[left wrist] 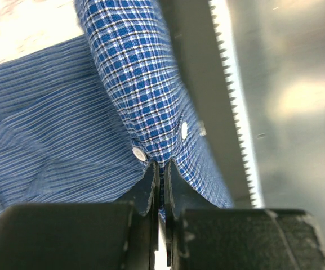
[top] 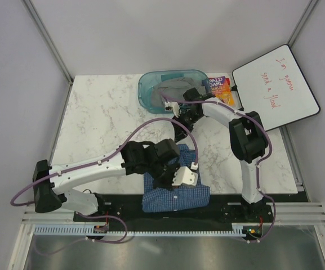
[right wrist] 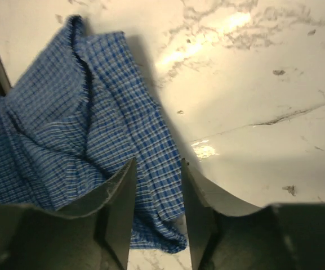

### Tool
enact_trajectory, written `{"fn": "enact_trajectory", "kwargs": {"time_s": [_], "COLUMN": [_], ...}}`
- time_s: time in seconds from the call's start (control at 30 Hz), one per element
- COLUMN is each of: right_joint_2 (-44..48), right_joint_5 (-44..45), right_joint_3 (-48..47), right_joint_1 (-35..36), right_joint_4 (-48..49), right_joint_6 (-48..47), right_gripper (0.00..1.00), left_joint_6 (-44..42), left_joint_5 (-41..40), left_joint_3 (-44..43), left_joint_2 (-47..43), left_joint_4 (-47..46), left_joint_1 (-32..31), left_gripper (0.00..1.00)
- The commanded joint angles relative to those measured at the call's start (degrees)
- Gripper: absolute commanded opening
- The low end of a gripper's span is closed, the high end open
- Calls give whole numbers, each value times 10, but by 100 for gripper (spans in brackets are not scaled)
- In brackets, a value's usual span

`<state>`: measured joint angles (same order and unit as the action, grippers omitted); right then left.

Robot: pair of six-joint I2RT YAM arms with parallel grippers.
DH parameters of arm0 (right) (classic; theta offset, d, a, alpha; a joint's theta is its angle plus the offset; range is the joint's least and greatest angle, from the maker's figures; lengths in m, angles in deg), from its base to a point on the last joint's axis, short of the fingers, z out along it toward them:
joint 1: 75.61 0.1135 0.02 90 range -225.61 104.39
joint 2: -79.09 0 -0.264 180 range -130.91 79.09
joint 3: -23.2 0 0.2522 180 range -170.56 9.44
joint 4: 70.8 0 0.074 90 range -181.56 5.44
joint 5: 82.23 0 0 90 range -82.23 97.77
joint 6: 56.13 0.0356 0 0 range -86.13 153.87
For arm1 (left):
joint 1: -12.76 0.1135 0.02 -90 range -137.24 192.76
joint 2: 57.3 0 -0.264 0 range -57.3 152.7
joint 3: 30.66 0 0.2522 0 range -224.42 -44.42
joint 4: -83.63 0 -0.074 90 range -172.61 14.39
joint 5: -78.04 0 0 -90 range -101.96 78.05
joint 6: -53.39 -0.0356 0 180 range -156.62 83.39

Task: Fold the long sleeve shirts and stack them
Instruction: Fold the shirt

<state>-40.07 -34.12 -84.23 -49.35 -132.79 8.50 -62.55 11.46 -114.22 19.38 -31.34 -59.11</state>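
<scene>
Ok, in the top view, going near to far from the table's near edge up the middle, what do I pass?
First the blue checked shirt → right gripper at the shirt's far edge → teal bin holding grey cloth.

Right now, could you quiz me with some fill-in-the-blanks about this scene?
The shirt is checked white and ___.
The left gripper is ___ on it.
The right gripper straddles its edge, jaws ___.
The bin holds ___ cloth.
Missing: blue; shut; open; grey.
</scene>
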Motion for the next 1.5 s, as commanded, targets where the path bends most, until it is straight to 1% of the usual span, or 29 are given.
{"fn": "enact_trajectory", "kwargs": {"time_s": [0.0, 0.07, 0.1, 0.13, 0.17, 0.2, 0.3, 0.33, 0.43, 0.67, 0.9, 0.97, 1.0, 1.03, 1.07, 1.1, 1.13, 1.17, 1.2, 1.23, 1.3, 1.33, 1.37, 1.4, 1.47], "right_joint_2": [-23, -28, -29, -32, -35, -36, -42, -43, -45, -48, -47, -47, -48, -47, -44, -42, -34, -28, -20, -6, 10, 24, 31, 44, 54], "right_joint_5": [23, 22, 22, 20, 19, 18, 11, 8, 6, 3, 0, 0, 0, 1, 3, 4, 5, 5, 7, 8, 21, 29, 43, 57, 77], "right_joint_3": [4, 12, 16, 17, 19, 20, 19, 19, 21, 24, 25, 23, 22, 21, 16, 13, 9, -3, -10, -16, -39, -47, -59, -63, -74], "right_joint_1": [8, 8, 8, 8, 9, 7, 9, 9, 8, 8, 8, 9, 9, 8, 7, 6, 5, -1, -3, -6, -16, -19, -28, -31, -42], "right_joint_4": [1, 14, 16, 16, 16, 16, 16, 15, 15, 14, 10, 11, 11, 11, 11, 10, 9, 7, 8, 7, 7, 7, 7, 8, 3], "right_joint_6": [-22, -21, -22, -23, -24, -26, -28, -28, -31, -39, -45, -44, -43, -39, -36, -33, -24, -18, -10, -2, 22, 27, 36, 40, 43], "right_gripper": [40, 35, 33, 31, 30, 29, 27, 27, 25, 23, 22, 22, 22, 22, 22, 23, 29, 32, 34, 36, 40, 46, 48, 53, 56], "left_joint_6": [-141, -180, -193, -230, -246, -256, -307, -330, -361, -378, -389, -387, -384, -381, -377, -361, -352, -345, -324, -313, -283, -273, -264, -244, -225], "left_joint_5": [43, 41, 44, 44, 42, 38, 45, 49, 47, 29, 11, 1, -5, -8, -14, -19, -21, -15, -13, -10, 0, 7, 22, 28, 50], "left_joint_3": [-24, -38, -44, -47, -50, -49, -55, -56, -52, -55, -42, -29, -24, -17, -17, -17, -18, -20, -22, -23, -23, -26, -29, -37, -50], "left_joint_2": [28, 44, 54, 68, 74, 80, 112, 129, 151, 215, 242, 244, 242, 241, 240, 237, 229, 220, 211, 192, 174, 158, 155, 154, 171], "left_joint_4": [19, 16, 15, 15, 9, -9, -18, -26, -53, -116, -161, -179, -200, -207, -208, -209, -205, -199, -187, -180, -170, -155, -144, -137, -108], "left_joint_1": [80, 108, 134, 146, 154, 174, 208, 216, 241, 277, 297, 302, 305, 305, 308, 311, 315, 326, 332, 338, 361, 380, 389, 398, 423], "left_gripper": [2, 2, 2, 2, 2, 2, 2, 2, 2, 2, 3, 5, 11, 13, 15, 20, 22, 25, 31, 32, 41, 45, 47, 48, 50]}}
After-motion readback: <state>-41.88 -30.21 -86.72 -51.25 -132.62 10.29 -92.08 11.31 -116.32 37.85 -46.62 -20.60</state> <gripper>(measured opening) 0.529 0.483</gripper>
